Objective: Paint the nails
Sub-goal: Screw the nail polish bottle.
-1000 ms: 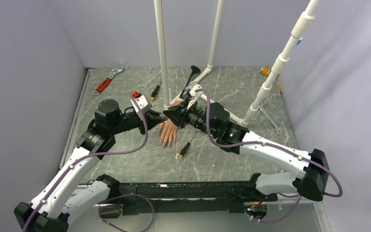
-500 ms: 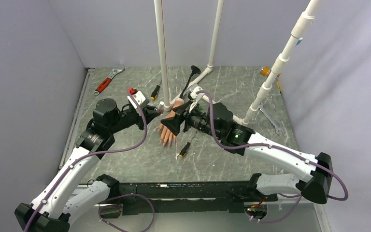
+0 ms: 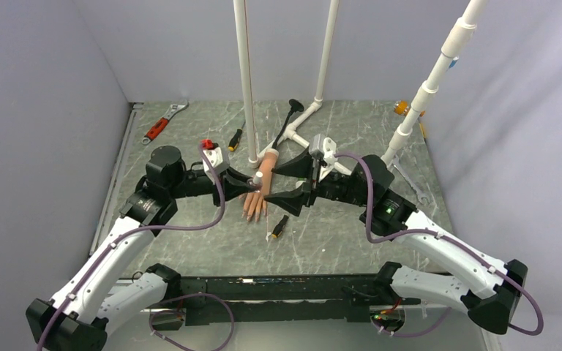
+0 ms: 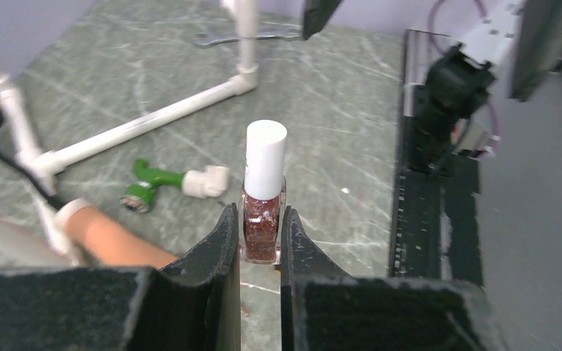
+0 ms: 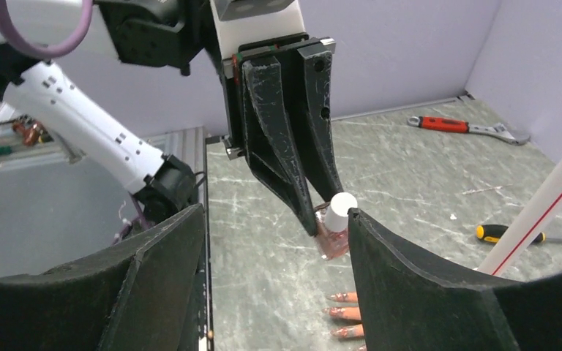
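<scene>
The peach mannequin hand (image 3: pixel 255 203) lies palm down mid-table, fingers toward me. Its nails (image 5: pixel 336 297) show reddish glitter in the right wrist view. My left gripper (image 3: pixel 253 180) hangs over the back of that hand, shut on a bottle of red glitter polish (image 4: pixel 263 223) with its white cap (image 4: pixel 265 157) on. My right gripper (image 3: pixel 271 184) faces it from the right, open, its fingers (image 5: pixel 410 285) standing wide just short of the bottle (image 5: pixel 333 232) without touching it.
White PVC pipes (image 3: pixel 247 80) rise behind the hand. A red-handled wrench (image 3: pixel 157 128) lies back left, and a yellow-handled screwdriver (image 3: pixel 279 227) just in front of the hand. A green and white fitting (image 4: pixel 154 186) lies by a floor pipe.
My right gripper has opened and drawn back to the right, away from the bottle. The left gripper has kept the bottle and shifted slightly.
</scene>
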{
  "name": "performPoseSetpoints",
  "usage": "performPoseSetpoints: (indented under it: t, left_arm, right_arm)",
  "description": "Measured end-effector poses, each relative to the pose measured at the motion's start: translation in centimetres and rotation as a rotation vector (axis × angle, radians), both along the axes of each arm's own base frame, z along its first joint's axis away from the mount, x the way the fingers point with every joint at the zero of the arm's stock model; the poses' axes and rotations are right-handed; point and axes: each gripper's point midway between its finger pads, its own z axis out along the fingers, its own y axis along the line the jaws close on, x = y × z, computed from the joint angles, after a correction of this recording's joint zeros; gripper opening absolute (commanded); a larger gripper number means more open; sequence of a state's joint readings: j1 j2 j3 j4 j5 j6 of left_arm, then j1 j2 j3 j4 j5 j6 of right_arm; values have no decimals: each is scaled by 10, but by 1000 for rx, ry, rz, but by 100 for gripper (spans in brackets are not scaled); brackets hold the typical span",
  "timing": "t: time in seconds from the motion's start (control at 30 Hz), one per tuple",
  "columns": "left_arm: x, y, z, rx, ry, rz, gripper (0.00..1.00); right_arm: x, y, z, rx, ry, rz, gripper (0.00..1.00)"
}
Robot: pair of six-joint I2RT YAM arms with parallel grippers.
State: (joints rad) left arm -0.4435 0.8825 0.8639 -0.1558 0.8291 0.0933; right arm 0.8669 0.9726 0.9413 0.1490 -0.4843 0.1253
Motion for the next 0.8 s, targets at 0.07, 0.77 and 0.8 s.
performPoseSetpoints:
  t: [0.07, 0.77, 0.8]
  left_arm:
    - [-10, -5, -1, -7, 18, -76, 0]
    - [-38, -17, -1, -22, 40, -274, 0]
    - [-38, -17, -1, -22, 40, -275, 0]
  right_arm:
    - [-3, -1, -4, -12, -24, 27, 71]
    - [7, 10, -35, -77, -23, 108, 59]
    - [7, 11, -36, -77, -20, 114, 57]
